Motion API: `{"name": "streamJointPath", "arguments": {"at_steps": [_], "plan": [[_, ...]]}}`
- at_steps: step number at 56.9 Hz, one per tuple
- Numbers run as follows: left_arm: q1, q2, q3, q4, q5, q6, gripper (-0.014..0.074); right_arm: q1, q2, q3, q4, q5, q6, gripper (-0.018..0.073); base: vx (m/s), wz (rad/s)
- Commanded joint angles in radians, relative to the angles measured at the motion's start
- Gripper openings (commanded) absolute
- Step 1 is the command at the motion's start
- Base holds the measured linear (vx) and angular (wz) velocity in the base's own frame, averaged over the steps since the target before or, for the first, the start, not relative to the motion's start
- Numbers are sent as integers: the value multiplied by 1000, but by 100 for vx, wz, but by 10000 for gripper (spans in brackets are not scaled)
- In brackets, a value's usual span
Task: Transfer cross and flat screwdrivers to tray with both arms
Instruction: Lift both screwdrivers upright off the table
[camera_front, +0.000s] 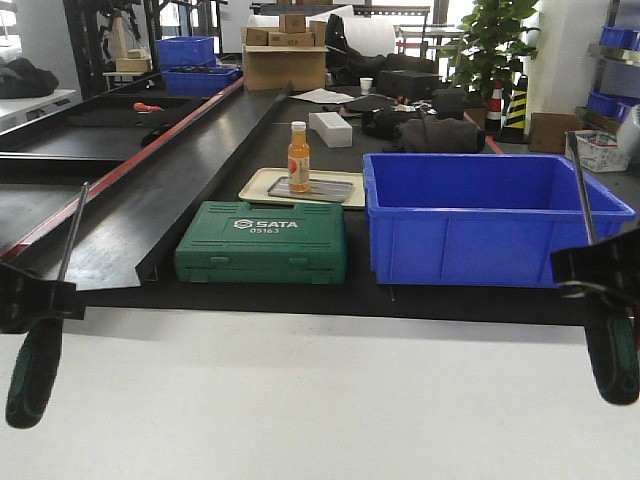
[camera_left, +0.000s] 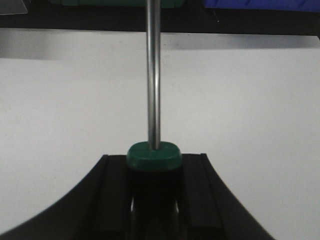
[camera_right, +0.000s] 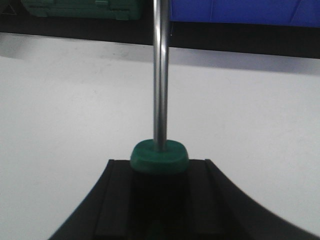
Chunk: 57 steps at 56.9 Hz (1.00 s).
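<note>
Left screwdriver (camera_front: 33, 375) — clamped in left pincer (camera_front: 38, 300) | right screwdriver (camera_front: 613, 362) — clamped in right pincer (camera_front: 597, 272) | shafts upward

A white tabletop (camera_front: 320, 400) filled the 6 o'clock foreground, meeting a black workbench (camera_front: 340, 158) that ran back toward 12 o'clock, with a long red-edged black trough (camera_front: 180, 190) slanting toward 11 o'clock. Daylight glared through windows (camera_front: 458, 10) at the back, beside a leafy potted plant (camera_front: 495, 40) at 1 o'clock, and metal shelving (camera_front: 612, 55) holding blue bins (camera_front: 603, 104) stood at 2 o'clock.
</note>
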Motion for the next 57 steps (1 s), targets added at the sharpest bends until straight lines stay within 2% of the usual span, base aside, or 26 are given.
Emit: {"name": "streamJointPath", "arguments": {"at_steps": [1,10,23,41,57], "plan": [[-6,-90,5,-38,-87,3,-4,-6,-98,94,25,-133,-9,-8,0,0],[-6,-148,32,-38,-47,3,-1,-6,-204,208,30,-234,-9,-8,0,0],[-6,-164,38,-38,-52,5,-1,-6,-231,214,29,-234,-9,-8,0,0],[-6,-164,38,-38,54,3,-1,-6,-230,214,29,-213,-9,-8,0,0],[-6,-164,38,-38,56,3,-1,-6,-230,214,26,-216,-9,-8,0,0]]}}
